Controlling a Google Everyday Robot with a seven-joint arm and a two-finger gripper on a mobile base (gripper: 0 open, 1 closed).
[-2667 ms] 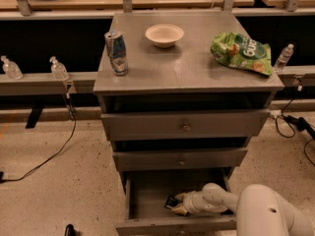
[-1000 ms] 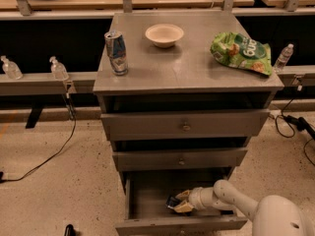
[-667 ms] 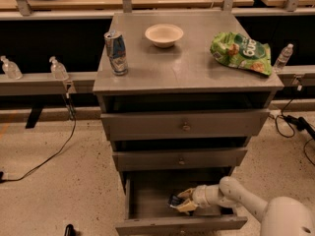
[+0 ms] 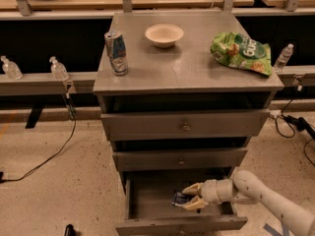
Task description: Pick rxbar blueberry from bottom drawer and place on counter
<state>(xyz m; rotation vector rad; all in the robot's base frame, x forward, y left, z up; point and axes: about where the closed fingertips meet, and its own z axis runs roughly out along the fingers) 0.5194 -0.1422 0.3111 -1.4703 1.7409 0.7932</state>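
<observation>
The bottom drawer (image 4: 150, 224) is pulled open below two slimmer shut drawers. My gripper (image 4: 188, 196) reaches in from the right, over the drawer's right half. Its two cream fingers (image 4: 193, 187) are closed on the rxbar blueberry (image 4: 178, 198), a small dark bar with a light patch that sticks out to the left of the fingertips, well above the drawer floor. The counter (image 4: 192, 65) is the grey cabinet top, well above the gripper.
On the counter stand a blue-silver can (image 4: 116, 52) at the left, a pale bowl (image 4: 164, 35) at the back and a green chip bag (image 4: 240, 51) at the right. Small bottles (image 4: 58, 69) sit on side ledges. Cables (image 4: 49, 156) lie on the floor.
My arm has drawn back to the right and its elbow has left the drawer area. The gripper stays over the drawer with the bar in it, lifted well up.
</observation>
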